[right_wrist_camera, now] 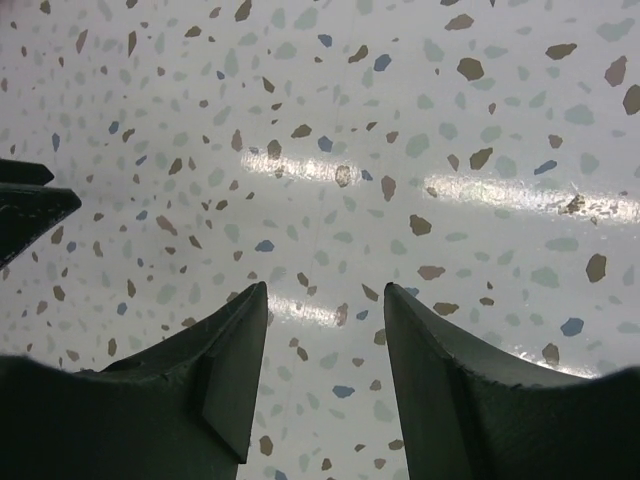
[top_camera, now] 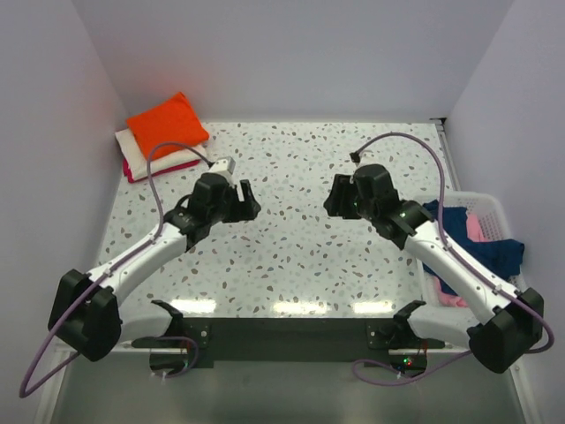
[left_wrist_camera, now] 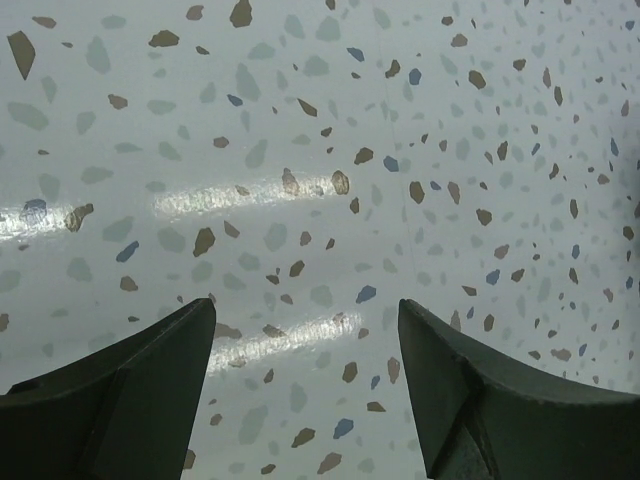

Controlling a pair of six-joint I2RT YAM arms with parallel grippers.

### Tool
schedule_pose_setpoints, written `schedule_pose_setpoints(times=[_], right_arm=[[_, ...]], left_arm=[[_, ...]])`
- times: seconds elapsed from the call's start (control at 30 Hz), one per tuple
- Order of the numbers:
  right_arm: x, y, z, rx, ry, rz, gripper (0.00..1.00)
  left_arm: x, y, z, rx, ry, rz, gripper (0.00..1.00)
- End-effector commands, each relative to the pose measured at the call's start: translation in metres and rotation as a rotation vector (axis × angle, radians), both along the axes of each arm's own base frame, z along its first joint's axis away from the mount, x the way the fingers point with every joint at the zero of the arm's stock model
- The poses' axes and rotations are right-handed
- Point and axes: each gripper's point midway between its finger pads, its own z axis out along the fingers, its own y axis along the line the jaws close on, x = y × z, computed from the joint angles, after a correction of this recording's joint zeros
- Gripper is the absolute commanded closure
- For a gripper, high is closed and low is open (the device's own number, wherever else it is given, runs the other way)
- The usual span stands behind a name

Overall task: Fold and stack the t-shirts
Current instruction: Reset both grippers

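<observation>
A stack of folded t-shirts sits at the table's back left: an orange one (top_camera: 168, 117) on top, a white one (top_camera: 159, 156) and a magenta one (top_camera: 141, 173) under it. Unfolded shirts, dark blue (top_camera: 481, 237) and pink (top_camera: 474, 226), lie in a white basket (top_camera: 491, 207) at the right. My left gripper (top_camera: 249, 201) is open and empty above the speckled table, right of the stack. My right gripper (top_camera: 332, 198) is open and empty, left of the basket. Both wrist views show only bare speckled table between the fingers (left_wrist_camera: 440, 340) (right_wrist_camera: 245, 320).
The white speckled table (top_camera: 291, 168) is walled by white panels at back and sides. The basket stands against the right wall. The left gripper's tip (right_wrist_camera: 30, 205) shows at the left edge of the right wrist view. A black bar runs along the near edge (top_camera: 282, 331).
</observation>
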Motion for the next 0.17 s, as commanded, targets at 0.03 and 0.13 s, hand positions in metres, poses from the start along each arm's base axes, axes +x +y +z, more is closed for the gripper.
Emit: schedule_pose_setpoints(times=[0.03, 0.13], right_arm=[[-0.003, -0.019, 0.005, -0.035, -0.045, -0.057, 0.47], [-0.003, -0.021, 0.004, -0.036, -0.04, -0.08, 0.46]], left_arm=[[0.0, -0.011, 0.025, -0.045, -0.09, -0.036, 0.22], [0.0, -0.012, 0.036, -0.025, -0.106, -0.07, 0.22]])
